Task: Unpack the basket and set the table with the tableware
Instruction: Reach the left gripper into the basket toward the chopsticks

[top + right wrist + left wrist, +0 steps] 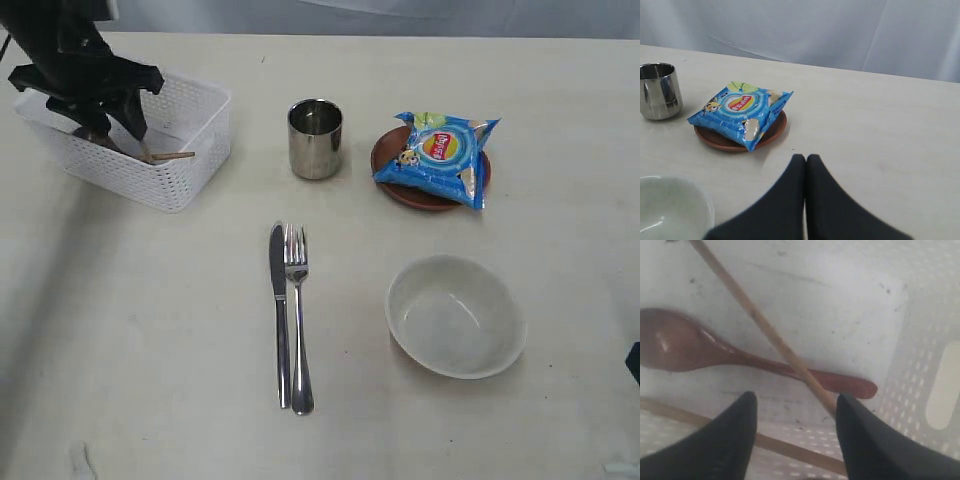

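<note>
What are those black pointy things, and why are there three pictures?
They are the fingers of a robot with two arms. One picture looks at the whole table from a camera off the arms. The other two come from small cameras on each wrist. The left fingers are open and hold nothing. They are down inside the white basket, above a wooden spoon and chopsticks. The right fingers are shut and empty, over the table. Out on the table are a knife and fork side by side, a steel cup, a cream bowl, and a brown plate with a blue chip bag lying on it.
</note>
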You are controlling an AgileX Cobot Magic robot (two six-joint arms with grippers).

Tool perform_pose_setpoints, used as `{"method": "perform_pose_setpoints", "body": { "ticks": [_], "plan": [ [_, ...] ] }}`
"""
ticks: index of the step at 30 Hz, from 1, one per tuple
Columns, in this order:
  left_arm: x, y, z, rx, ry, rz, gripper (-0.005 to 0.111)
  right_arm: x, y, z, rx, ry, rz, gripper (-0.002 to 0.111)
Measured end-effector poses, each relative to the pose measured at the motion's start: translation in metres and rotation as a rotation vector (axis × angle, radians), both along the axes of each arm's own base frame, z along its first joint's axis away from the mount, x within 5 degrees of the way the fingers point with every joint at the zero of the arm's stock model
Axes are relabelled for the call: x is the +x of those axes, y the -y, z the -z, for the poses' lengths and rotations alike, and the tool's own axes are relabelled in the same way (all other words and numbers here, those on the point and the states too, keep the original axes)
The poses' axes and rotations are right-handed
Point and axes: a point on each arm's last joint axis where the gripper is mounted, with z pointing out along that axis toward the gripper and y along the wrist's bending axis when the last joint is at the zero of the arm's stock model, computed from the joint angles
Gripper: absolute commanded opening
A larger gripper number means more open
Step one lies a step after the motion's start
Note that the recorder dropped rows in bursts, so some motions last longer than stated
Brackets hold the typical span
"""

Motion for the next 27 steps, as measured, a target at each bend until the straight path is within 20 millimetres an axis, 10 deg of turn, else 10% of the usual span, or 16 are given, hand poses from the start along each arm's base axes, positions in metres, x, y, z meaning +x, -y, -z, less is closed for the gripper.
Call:
{"method": "perform_pose_setpoints", "body": {
  "ticks": [17,21,27],
  "plan": [
    [0.0,0.024,0.016,-0.128,-0.055,0.015,0.045,0.0,0.0,0.0,0.0,0.0,0.0,0.0],
    [0.005,0.024,0.021,-0.125,-0.016,-0.002,0.0,0.0,0.0,0.0,0.0,0.0,0.0,0.0],
    [0.01,0.023,0.009,-0.13,0.072,-0.016,0.0,0.0,0.0,0.0,0.0,0.0,0.0,0.0]
  ]
}}
